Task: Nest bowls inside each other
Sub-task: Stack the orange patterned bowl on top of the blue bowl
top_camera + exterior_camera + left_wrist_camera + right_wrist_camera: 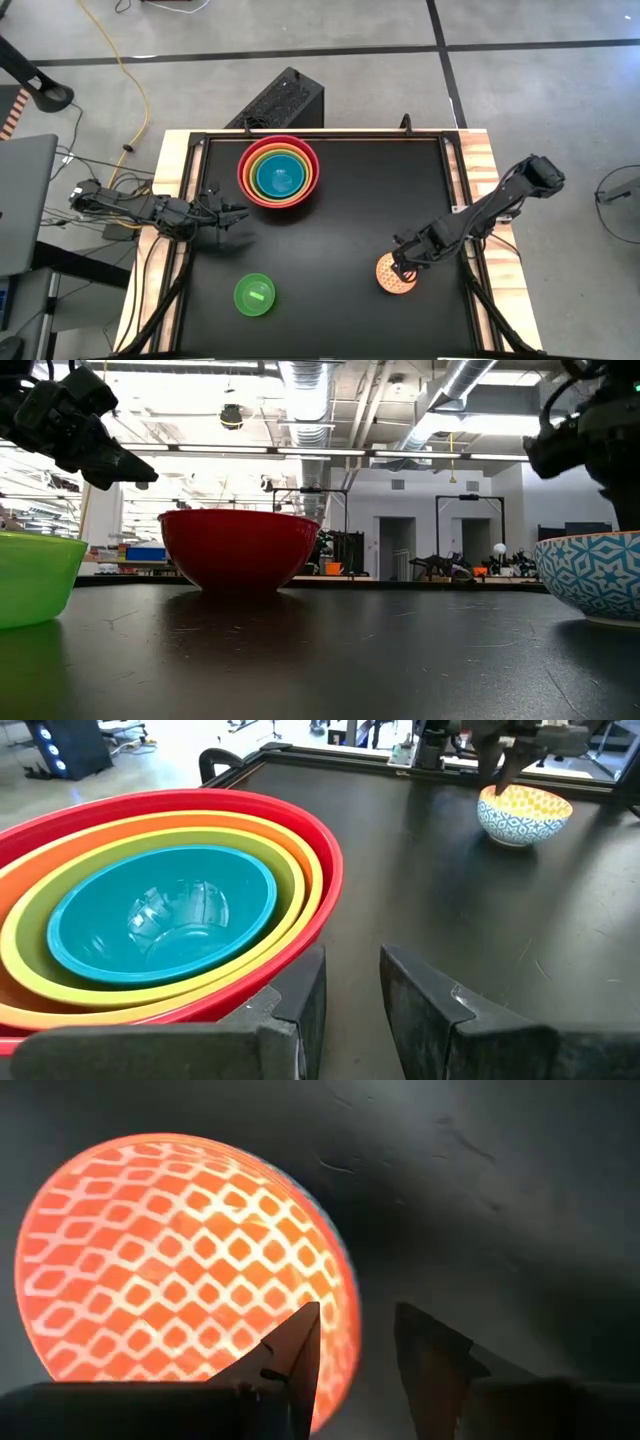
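Note:
A stack of nested bowls (278, 172), red outermost, then orange, olive-green and blue (160, 910), rests on its base at the table's far left. A small bright green bowl (254, 295) sits near the front left. The small patterned bowl (397, 274), yellow inside and blue-and-white outside (595, 575), stands at the front right. My right gripper (357, 1345) points down over it, open, with one finger over the inside and one outside the rim (345, 1295). My left gripper (352, 990) is open and waits level beside the stack's red rim.
The black tabletop has a raised frame (320, 136) around it and wooden side strips (485, 160). There is bare black surface (350, 230) between the stack and the patterned bowl. A dark box (280, 100) and cables lie on the floor beyond the far edge.

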### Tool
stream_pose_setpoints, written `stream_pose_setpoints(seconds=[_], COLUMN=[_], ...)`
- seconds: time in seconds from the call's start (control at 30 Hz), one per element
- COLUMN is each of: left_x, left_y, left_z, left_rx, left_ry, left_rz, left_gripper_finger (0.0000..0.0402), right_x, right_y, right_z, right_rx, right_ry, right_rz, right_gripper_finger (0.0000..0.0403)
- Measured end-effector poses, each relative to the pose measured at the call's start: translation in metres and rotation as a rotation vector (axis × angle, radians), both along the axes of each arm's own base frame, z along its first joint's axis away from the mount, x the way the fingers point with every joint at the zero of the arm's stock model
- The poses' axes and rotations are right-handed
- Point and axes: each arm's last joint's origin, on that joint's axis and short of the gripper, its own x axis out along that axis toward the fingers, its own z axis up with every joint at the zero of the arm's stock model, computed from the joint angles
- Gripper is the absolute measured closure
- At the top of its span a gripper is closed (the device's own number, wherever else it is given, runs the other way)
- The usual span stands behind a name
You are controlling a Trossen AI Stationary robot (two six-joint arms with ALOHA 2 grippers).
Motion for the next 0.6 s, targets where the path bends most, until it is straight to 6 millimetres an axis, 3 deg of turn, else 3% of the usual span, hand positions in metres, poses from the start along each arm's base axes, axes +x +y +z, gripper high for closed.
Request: stream_pose_setpoints(seconds=[0.43, 0.6], left_x=[0.0, 0.0], left_y=[0.0, 0.0], left_z=[0.0, 0.0], left_rx=[0.0, 0.0], left_ry=[0.0, 0.0], left_rz=[-0.001, -0.001], left_gripper_finger=[0.0315, 0.0315], right_x=[-0.001, 0.0], right_y=[-0.001, 0.0], right_z=[-0.024, -0.024], right_rx=[0.038, 0.041], right_ry=[-0.072, -0.083], right_rz=[-0.008, -0.001], right_gripper_finger=[0.0259, 0.0302])
